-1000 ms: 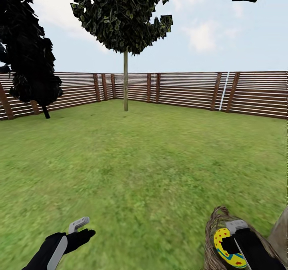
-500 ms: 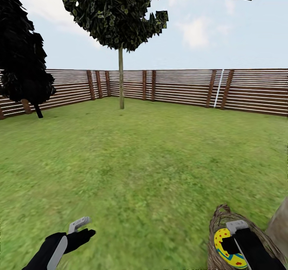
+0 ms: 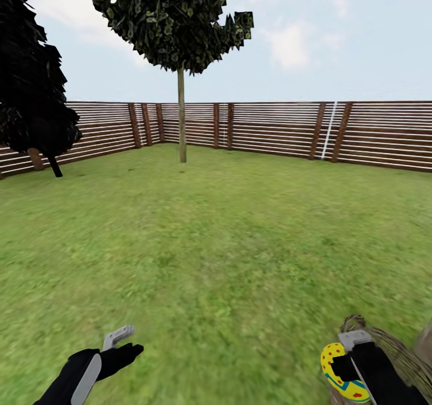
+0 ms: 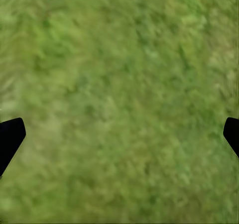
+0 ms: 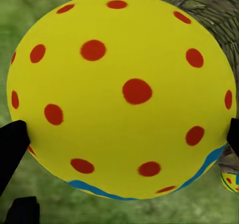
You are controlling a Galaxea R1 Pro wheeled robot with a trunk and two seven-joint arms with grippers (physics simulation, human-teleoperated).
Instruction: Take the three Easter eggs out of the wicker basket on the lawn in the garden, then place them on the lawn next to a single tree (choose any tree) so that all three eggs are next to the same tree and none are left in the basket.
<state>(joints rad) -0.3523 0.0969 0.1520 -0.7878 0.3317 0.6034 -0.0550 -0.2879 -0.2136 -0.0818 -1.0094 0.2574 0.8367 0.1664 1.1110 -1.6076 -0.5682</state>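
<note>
Standing at the far left edge of the head view is a dark conifer (image 3: 33, 87), in front of a slatted wooden fence (image 3: 270, 129) that runs across the whole back of the garden. Right of the conifer, a thin-trunked tree (image 3: 181, 117) with a round dark crown stands near the fence corner. Green lawn (image 3: 216, 243) spreads from the fence down to the robot.

Low on the left, the left gripper (image 3: 123, 342) hangs above the grass, its fingers spread wide with nothing between them; the left wrist view shows blurred lawn (image 4: 119, 99) with one dark fingertip (image 4: 10, 137) at each side edge.

Low on the right, the right gripper (image 3: 348, 357) pinches a yellow egg (image 3: 336, 369) with red dots and a blue-green zigzag band. Just behind and right of it lies the basket (image 3: 390, 351), partly cut off by the frame. In the right wrist view the held egg (image 5: 122, 94) is very close, dark fingers (image 5: 12, 144) touching both its sides, the basket (image 5: 209, 10) beyond, and a sliver of a second egg (image 5: 230, 180) near it.
</note>
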